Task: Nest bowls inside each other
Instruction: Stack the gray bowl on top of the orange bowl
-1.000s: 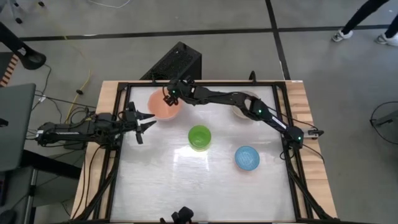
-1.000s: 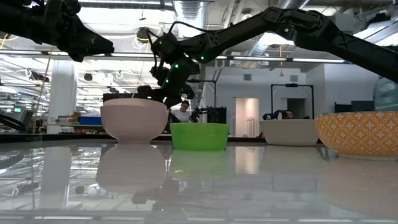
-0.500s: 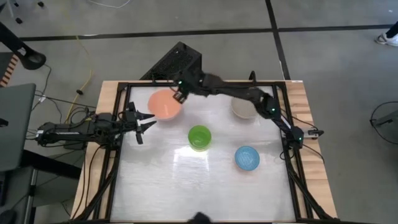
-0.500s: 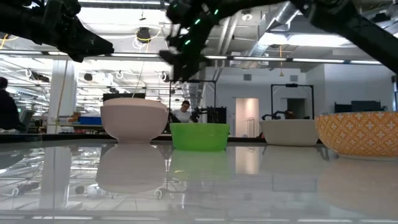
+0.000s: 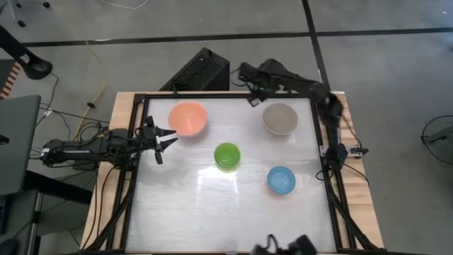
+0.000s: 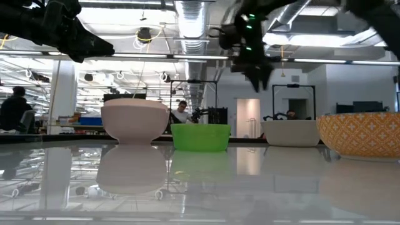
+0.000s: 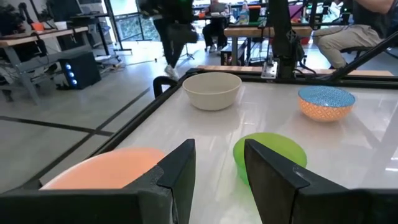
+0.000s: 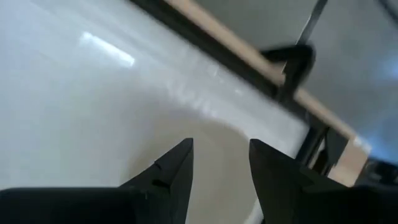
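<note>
Four bowls stand apart on the white table, each on its base: a salmon-pink bowl (image 5: 187,118) at the far left, a pale grey-beige bowl (image 5: 279,118) at the far right, a green bowl (image 5: 227,156) in the middle and a light blue bowl (image 5: 281,180) nearer on the right. My right gripper (image 5: 253,98) hangs open high over the far edge, pointing steeply down, just left of and beyond the beige bowl (image 6: 290,132). At the left edge my left gripper (image 5: 166,138) is open and level, pointing toward the green bowl (image 7: 270,152) and empty.
A black frame (image 5: 212,94) runs around the table. A black box (image 5: 200,71) stands on the floor beyond the far edge. People sit and walk in the room behind the table. Bare table lies near the front edge (image 5: 212,219).
My right gripper has risen from over the salmon-pink bowl and swung along the far edge toward the table's right, tipping to point steeply down. Its fingers stay open and empty. No bowl has moved.
</note>
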You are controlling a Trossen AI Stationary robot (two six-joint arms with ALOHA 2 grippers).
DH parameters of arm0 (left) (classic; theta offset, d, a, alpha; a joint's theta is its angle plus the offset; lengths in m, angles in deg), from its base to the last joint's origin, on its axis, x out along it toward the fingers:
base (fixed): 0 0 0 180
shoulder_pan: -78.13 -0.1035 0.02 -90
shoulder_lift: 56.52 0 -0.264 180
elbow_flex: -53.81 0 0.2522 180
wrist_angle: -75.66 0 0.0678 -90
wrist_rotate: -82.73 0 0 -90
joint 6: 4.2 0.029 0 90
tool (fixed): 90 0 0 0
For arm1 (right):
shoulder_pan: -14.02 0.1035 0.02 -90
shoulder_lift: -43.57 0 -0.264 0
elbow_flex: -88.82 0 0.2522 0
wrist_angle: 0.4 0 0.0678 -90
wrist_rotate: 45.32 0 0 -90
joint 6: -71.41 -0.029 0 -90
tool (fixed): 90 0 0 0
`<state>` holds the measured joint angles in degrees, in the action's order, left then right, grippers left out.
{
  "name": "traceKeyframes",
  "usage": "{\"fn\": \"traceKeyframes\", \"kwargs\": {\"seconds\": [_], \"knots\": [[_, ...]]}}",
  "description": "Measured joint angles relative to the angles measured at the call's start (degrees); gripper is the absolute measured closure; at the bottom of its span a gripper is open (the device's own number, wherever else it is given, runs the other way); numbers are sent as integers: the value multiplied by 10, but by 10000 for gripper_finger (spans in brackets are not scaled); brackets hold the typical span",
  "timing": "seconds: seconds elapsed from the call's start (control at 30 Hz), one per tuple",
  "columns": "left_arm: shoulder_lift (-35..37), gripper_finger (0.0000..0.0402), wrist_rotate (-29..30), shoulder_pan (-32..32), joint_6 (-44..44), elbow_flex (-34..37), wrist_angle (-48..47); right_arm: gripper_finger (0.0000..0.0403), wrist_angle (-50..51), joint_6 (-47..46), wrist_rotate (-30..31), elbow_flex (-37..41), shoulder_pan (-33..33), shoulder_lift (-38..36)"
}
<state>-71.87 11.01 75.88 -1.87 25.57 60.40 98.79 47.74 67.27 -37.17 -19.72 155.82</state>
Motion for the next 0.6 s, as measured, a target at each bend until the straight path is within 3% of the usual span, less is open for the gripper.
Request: {"fn": "traceKeyframes", "kwargs": {"seconds": [0.17, 0.3, 0.43, 0.6], "knots": [[0, 274, -1, 0, 1, 0, -3, 229, -112, -14, -47, 271, -41, -140], [0, 274, 0, 0, 8, 0, -5, 229, -226, -38, -90, 439, -59, -263], [0, 274, 0, 0, 9, 0, -4, 229, -311, -50, -114, 548, -66, -354], [0, 274, 1, 0, 3, 0, -3, 229, -363, -54, -139, 620, -92, -412]]}}
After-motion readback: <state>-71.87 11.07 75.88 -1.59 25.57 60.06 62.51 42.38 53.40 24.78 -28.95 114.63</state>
